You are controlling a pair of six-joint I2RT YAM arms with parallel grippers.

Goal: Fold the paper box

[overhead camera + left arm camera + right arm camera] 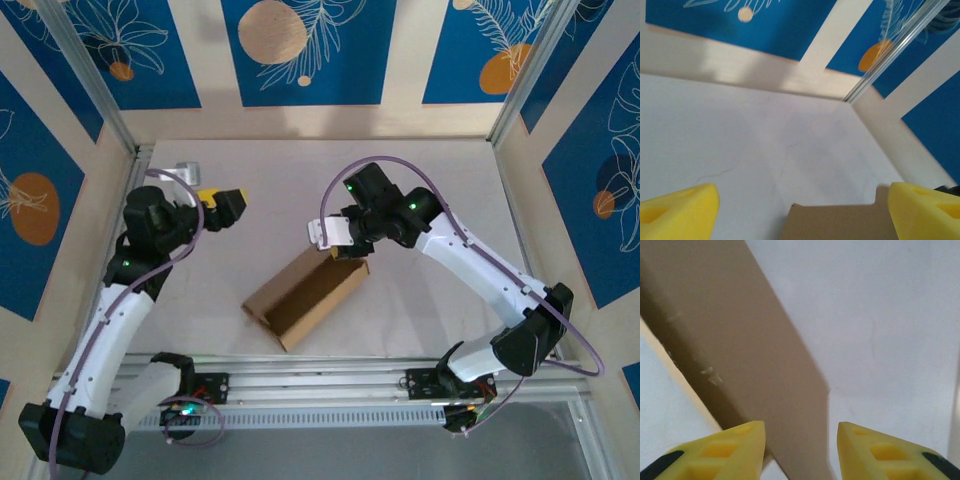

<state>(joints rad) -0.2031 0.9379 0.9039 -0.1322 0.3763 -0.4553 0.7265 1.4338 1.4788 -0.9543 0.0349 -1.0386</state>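
**2 grippers, 1 released and 1 astride the cardboard**

The left gripper (235, 204) is released, its 2 yellow fingers (681, 212) spread wide with nothing between them. It hangs over the bare white table (440, 190), well apart from the paper box (305, 297), and in the left wrist view one brown edge of the box shows ahead of its fingertips. The right gripper (801, 427) stands over the end of the box farthest from the arm bases, with its jaws part-way apart. From its wrist camera, a slanting brown panel runs from the upper left, down between its 2 fingertips, with white table off to its right. Whether its pads press the cardboard or only straddle it, I cannot tell.
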